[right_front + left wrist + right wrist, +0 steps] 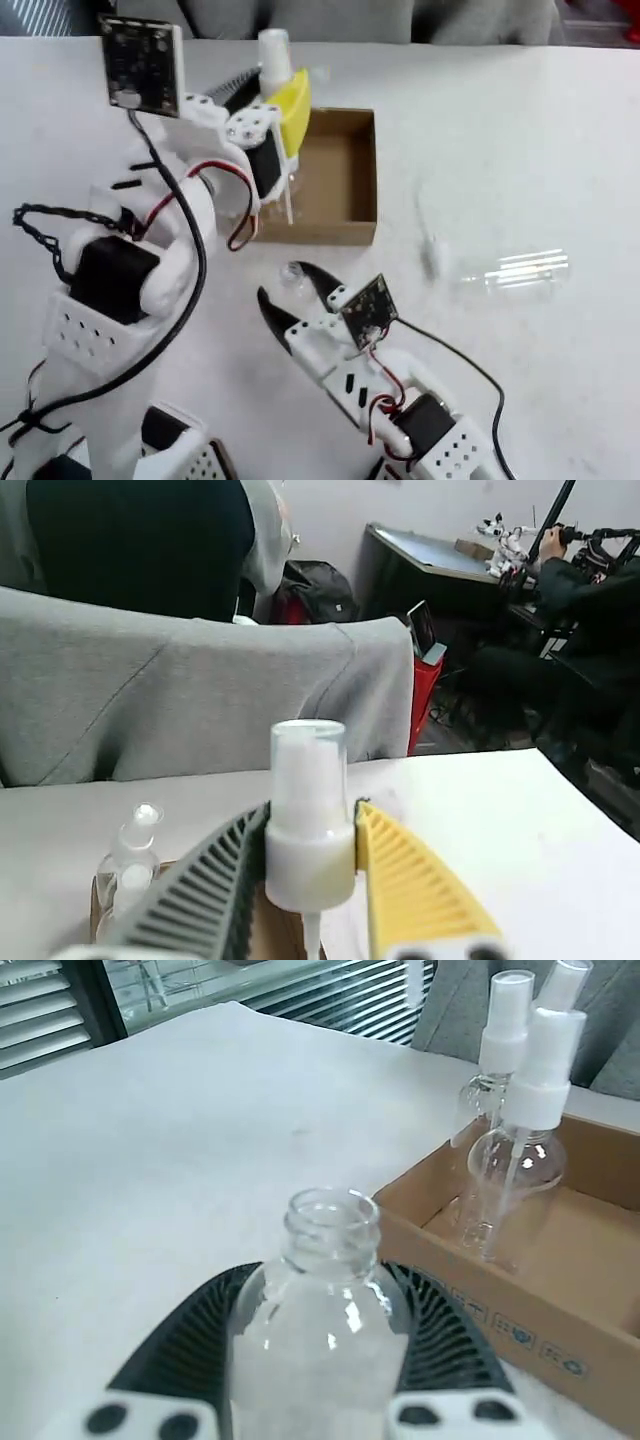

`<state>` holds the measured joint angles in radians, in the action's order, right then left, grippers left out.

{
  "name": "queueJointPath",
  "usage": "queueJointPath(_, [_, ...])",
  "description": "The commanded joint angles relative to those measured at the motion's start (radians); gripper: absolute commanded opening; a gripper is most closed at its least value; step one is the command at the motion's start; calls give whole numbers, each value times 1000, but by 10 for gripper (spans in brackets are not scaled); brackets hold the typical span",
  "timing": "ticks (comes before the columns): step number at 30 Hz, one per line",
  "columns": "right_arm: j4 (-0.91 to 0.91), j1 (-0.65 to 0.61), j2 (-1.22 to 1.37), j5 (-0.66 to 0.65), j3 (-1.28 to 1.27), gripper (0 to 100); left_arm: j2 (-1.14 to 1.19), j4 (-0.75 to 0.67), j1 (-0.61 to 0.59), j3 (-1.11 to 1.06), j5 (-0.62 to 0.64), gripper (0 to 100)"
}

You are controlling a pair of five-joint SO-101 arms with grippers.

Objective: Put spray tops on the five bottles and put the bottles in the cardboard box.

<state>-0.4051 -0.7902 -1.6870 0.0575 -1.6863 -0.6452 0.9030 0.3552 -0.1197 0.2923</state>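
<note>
With three capped bottles (512, 1170) boxed, the left gripper (310, 825) clamps a top (307, 770) over the box (320, 232), the right gripper (320, 1275) grips an open bottle (325, 1350) just beside it, and a loose bottle (520, 270) lies apart, so I'd say much remains.

1 cardboard box (345, 232) counted. 5 clear bottles counted: front boxed bottle (520, 1175), middle boxed bottle, rear boxed bottle (478, 1100), uncapped bottle (320, 1320), lying bottle (515, 270). 4 spray tops counted: front top (545, 1045), middle top (507, 1005), rear top (572, 972), held top. 1 small blurred item (430, 258) noted, kind not determinable.
</note>
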Motion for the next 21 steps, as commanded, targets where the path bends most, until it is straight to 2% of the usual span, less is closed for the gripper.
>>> queueJointPath(1, [-1, -7, -13, 0, -9, 17, -170, -3, 28, -78, 8, 22])
queueJointPath(8, [-1, -7, -13, 0, -9, 17, -289, -32, 42, -222, 11, 22])
queueJointPath(17, [-1, -7, -12, 0, -9, 17, -291, -32, 45, -227, 12, 22])
queueJointPath(21, [-1, -7, -13, 0, -9, 17, -291, -32, 102, -250, 12, 22])
